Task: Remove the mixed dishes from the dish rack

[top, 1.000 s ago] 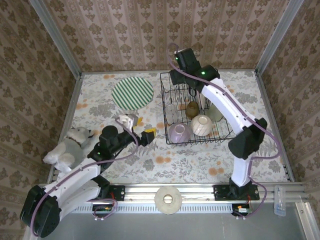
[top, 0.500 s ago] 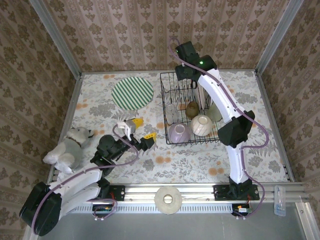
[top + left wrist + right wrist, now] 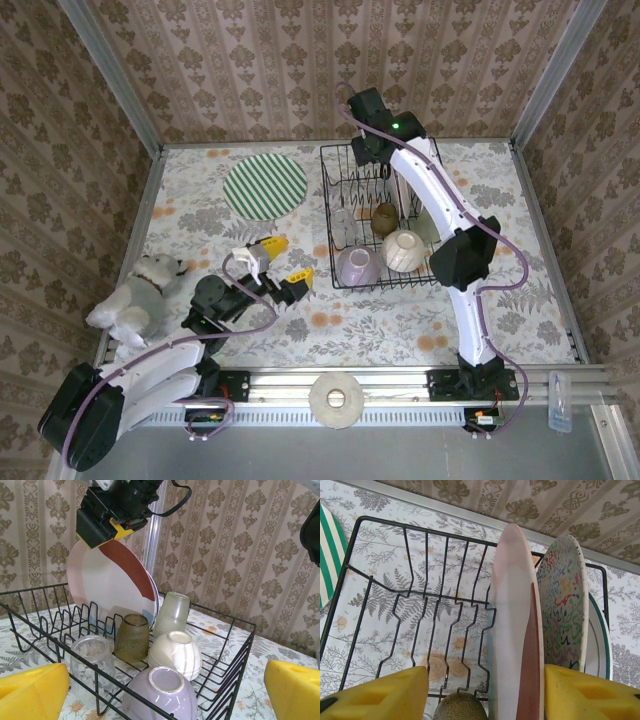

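The pink-and-red plate (image 3: 512, 630) stands on edge between the parted, unclamped jaws of the right gripper (image 3: 485, 690). The left gripper (image 3: 165, 690), farther away, is spread wide.

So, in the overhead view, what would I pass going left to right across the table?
The white plush dog → green-striped plate → dish rack, holding the lilac bowl, then the cream bowl.

You're looking down from high at the near edge, taking in the whole table (image 3: 400, 320). Your left wrist camera is facing the dish rack (image 3: 225, 617) side-on, low and near. Your right one is hanging close above its pink-and-red plate (image 3: 512, 630). All three are sharing the rack.
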Controlling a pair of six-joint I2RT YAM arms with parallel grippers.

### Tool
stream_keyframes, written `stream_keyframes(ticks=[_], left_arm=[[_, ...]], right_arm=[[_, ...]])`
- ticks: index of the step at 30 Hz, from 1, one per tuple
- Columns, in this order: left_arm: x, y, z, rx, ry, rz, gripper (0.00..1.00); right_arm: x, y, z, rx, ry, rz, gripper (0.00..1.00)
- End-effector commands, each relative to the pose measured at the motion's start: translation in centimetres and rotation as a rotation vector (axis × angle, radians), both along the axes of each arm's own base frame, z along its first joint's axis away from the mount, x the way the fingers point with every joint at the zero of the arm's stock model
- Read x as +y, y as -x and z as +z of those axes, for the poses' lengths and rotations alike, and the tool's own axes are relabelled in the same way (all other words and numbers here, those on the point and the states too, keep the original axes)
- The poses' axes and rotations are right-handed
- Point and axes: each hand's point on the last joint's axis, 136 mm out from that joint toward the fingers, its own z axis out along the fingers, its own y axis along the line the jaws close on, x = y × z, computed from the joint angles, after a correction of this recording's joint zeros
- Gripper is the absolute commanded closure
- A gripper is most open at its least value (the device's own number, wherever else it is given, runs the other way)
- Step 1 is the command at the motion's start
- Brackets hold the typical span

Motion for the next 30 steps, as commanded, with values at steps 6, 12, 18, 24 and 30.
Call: stream_keyframes(ticks=[6, 12, 18, 24, 30], left_arm=[[0.1, 0.7, 1.1, -0.053, 0.028, -0.013, 0.00], [0.3, 0.6, 1.2, -0.050, 0.030, -0.003, 0.00], [0.2, 0.6, 1.2, -0.039, 0.032, -0.009, 0.00], [0.2, 0.6, 1.3, -0.037, 0.033, -0.007, 0.00], [0.2, 0.6, 1.2, -0.034, 0.033, -0.005, 0.00]], right_arm=[[-1.2, 0.0, -0.4, 0.018, 0.083, -0.029, 0.48], [-2.1, -0.1, -1.0, 0.028, 0.136, -0.058, 0.50], [-2.1, -0.2, -1.6, 0.037, 0.153, -0.061, 0.53], [-2.9, -0.2, -1.9, 0.035, 0.225, -0.094, 0.61], [-2.8, -0.1, -2.2, 0.043, 0.219, -0.096, 0.70]])
